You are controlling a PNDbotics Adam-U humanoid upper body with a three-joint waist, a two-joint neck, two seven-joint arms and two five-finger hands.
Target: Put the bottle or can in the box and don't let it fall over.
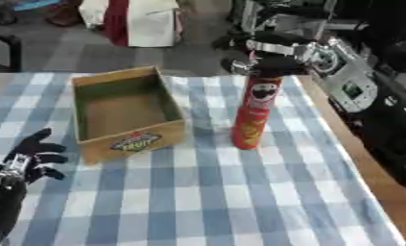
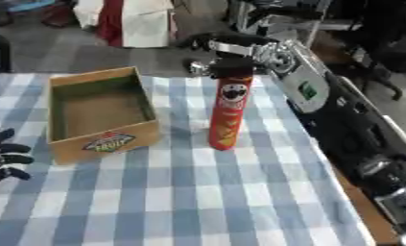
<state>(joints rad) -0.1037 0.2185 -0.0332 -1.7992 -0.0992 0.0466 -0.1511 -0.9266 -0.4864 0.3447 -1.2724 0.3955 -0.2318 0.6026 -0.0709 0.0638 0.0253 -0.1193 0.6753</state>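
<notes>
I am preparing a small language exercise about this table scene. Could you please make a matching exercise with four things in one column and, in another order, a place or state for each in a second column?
Things:
1. red can
2. wooden box
3. right hand
4. left hand

Places or states:
a. idle and open near the lower left edge
b. standing upright on the checked cloth, right of the box
c. at the top of the can
d. empty, open side up

Pairs: 1-b, 2-d, 3-c, 4-a

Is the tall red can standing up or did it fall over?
Standing up. The red can stands upright on the checked cloth beside the box, with the right hand at its top.
</notes>
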